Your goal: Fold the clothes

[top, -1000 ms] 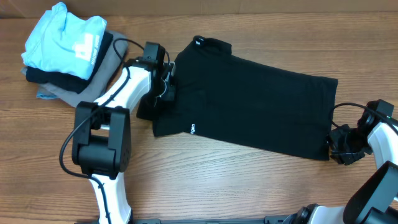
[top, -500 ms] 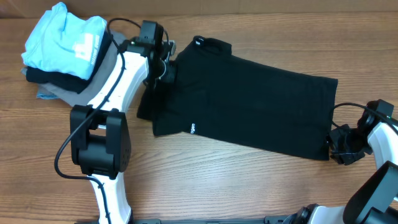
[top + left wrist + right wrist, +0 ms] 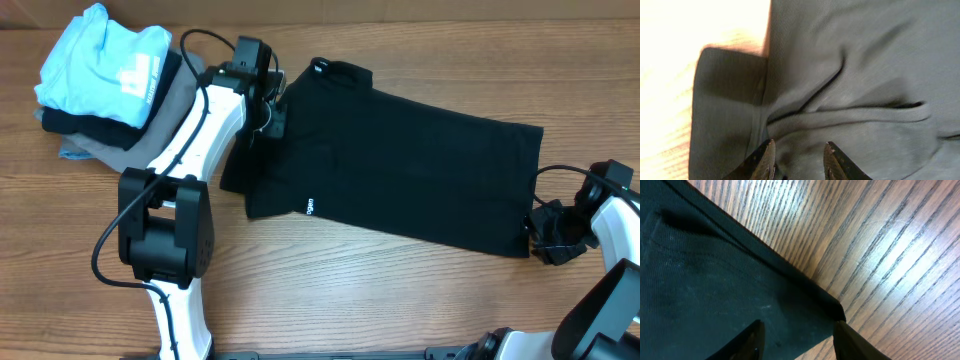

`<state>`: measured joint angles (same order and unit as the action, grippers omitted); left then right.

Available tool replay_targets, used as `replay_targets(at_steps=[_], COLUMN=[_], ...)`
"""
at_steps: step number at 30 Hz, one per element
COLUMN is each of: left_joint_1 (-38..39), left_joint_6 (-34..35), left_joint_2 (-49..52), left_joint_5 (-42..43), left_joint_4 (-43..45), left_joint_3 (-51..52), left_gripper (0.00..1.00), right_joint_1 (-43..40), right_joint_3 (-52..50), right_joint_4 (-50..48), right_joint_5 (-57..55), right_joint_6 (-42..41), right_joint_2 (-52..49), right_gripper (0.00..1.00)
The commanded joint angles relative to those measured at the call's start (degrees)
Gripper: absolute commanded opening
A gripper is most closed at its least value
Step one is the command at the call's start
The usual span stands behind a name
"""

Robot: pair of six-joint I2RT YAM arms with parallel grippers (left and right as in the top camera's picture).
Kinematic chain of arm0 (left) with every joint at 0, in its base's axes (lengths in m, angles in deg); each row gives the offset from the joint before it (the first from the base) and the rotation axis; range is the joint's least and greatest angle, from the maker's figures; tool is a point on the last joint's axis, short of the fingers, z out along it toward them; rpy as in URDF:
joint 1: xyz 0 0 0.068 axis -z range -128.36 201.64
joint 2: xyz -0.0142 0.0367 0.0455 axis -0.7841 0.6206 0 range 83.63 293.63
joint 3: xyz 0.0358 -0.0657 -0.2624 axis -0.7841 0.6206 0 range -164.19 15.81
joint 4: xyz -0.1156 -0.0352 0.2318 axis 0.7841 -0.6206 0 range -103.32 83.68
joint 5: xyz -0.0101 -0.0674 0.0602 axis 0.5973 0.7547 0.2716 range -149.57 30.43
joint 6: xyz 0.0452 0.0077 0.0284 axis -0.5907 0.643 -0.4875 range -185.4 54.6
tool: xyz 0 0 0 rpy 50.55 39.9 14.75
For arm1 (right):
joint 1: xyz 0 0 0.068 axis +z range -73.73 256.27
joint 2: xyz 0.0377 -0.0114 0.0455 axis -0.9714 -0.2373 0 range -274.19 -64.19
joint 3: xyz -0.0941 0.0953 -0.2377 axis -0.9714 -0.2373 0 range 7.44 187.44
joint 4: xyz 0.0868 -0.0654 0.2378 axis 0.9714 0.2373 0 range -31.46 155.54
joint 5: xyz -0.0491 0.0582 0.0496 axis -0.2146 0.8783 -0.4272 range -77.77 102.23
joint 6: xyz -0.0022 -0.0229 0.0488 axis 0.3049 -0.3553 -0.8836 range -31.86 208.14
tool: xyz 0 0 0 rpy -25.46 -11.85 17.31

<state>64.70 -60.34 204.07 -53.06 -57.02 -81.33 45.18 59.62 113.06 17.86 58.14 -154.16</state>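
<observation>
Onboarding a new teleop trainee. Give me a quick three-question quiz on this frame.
1. True or false: the right hand is at the black polo shirt's collar.
2. What tops the clothes stack? A towel; B light blue shirt; C jeans.
3. Which hand is by the polo's sleeve?
Key: 1 false, it is at the hem corner; 2 B; 3 the left hand.
</observation>
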Motion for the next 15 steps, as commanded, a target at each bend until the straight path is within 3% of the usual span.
replay_targets(at_steps=[1, 7, 9, 13, 15], left_joint_1=[0.13, 0.13, 0.13, 0.13, 0.11], left_joint_6=[1.84, 1.84, 1.84, 1.86, 1.86], left_joint_2=[1.42, 2.08, 2.08, 2.08, 2.05], left_joint_5=[-1.81, 0.28, 1.60, 4.09, 4.09], left_joint_4=[0.15, -0.04, 0.35, 0.61, 0.63], left_joint_3=[3.23, 4.55, 4.55, 4.52, 4.20], left_gripper=[0.36, 0.34, 0.29, 0.07, 0.04], right_joint_1=[-0.15, -0.15, -0.15, -0.15, -0.15], right_joint_3=[1.27, 1.27, 1.27, 1.27, 1.25], right_joint_4=[-0.22, -0.24, -0.22, -0.20, -0.20], right_joint_5=[0.09, 0.50, 0.50, 0.50, 0.52], right_joint_6=[-0.07, -0.07, -0.07, -0.07, -0.07], right_joint_2=[1.03, 1.03, 1.03, 1.03, 1.03], right_gripper=[0.48, 0.49, 0.49, 0.49, 0.49])
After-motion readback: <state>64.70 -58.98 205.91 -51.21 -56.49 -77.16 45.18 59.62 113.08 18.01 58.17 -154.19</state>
